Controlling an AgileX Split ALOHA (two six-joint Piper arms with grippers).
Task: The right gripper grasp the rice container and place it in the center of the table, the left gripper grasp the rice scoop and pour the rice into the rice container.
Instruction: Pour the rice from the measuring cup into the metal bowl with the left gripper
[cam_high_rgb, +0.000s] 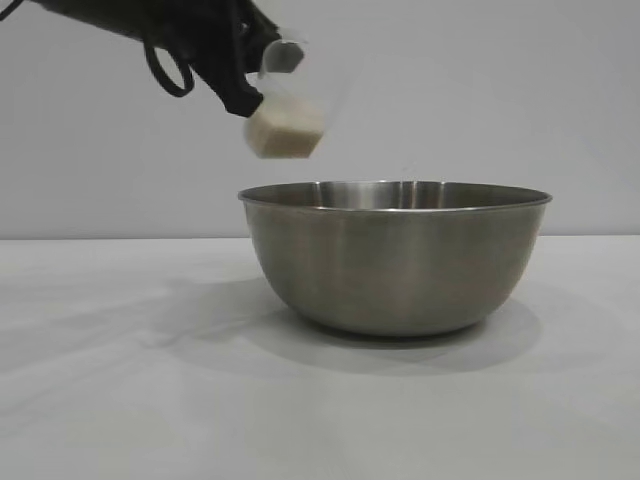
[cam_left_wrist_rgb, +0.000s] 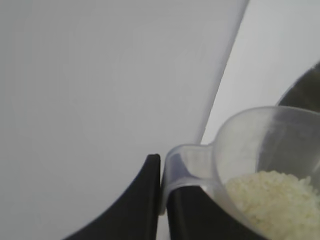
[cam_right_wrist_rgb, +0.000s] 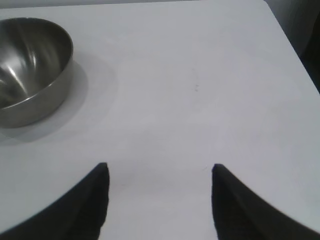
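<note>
Left hand (cam_high_rgb: 252, 88) tilted (scoop (cam_high_rgb: 285, 110) gripped)

1. The right gripper (cam_right_wrist_rgb: 159, 200) hangs above the white table (cam_right_wrist_rgb: 200, 100), its two black fingers (cam_right_wrist_rgb: 90, 205) spread apart with nothing between them.
2. A steel bowl (cam_right_wrist_rgb: 30, 70) stands on the table, well apart from the gripper.

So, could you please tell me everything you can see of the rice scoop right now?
The scoop is a small cup of clear, slightly cloudy plastic with a flat side handle at its rim. The left claw, shut on that handle, holds it in the air, up and to the left of the bowl in the exterior view, touching nothing else. It is tilted, mouth towards the bowl, and a mass of white rice sits inside, none seen falling.
</note>
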